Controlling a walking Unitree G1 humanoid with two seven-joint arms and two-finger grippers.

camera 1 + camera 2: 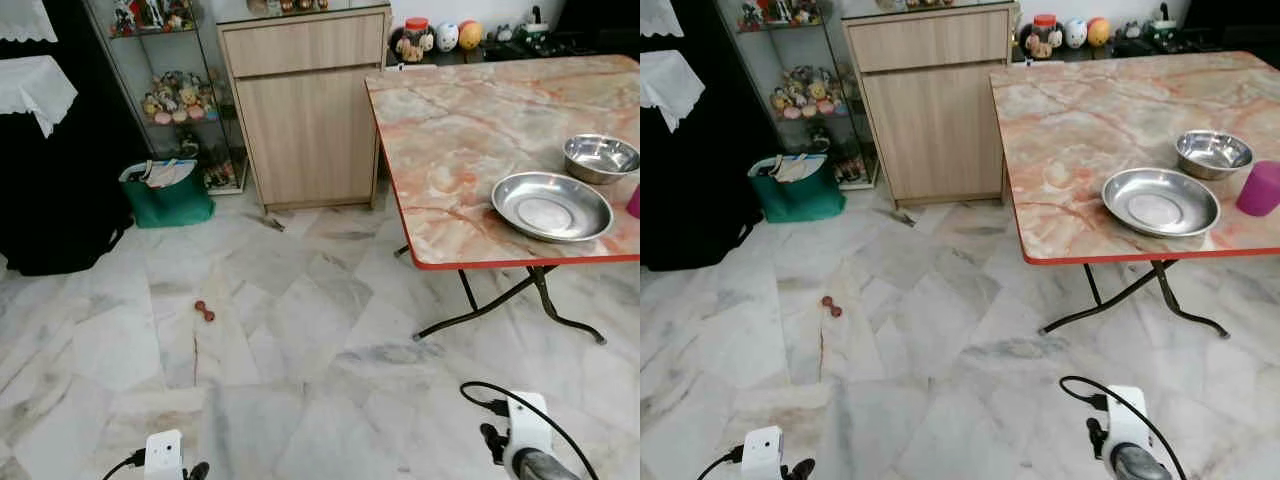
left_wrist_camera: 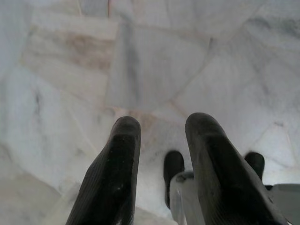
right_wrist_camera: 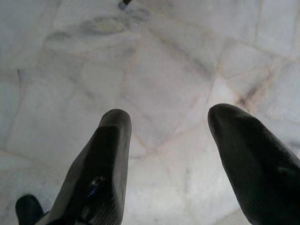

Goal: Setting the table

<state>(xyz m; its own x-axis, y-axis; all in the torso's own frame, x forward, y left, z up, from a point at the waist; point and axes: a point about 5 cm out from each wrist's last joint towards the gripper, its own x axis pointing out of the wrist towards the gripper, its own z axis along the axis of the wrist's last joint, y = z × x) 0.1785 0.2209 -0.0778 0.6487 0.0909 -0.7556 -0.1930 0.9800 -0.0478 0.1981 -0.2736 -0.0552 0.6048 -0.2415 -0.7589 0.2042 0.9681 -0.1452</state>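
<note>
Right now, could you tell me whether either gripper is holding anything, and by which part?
Nothing is held: left gripper and right gripper both hang open above the floor.

1. Even, soft indoor light; both eye views are sharp, without motion blur.
2. Mild glare sits on the steel plate [image 1: 552, 206] and steel bowl [image 1: 600, 157].
3. The black cloth [image 1: 50, 200] is a near-featureless dark mass.
4. Wrist views are paler, their fingers soft-focused.

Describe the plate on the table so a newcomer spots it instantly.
Find the marble-patterned table with the red edge. Near its front edge sits the plate, wide, shallow and steel. The steel bowl behind it is smaller and deeper; the cup beside it is purple.
</note>
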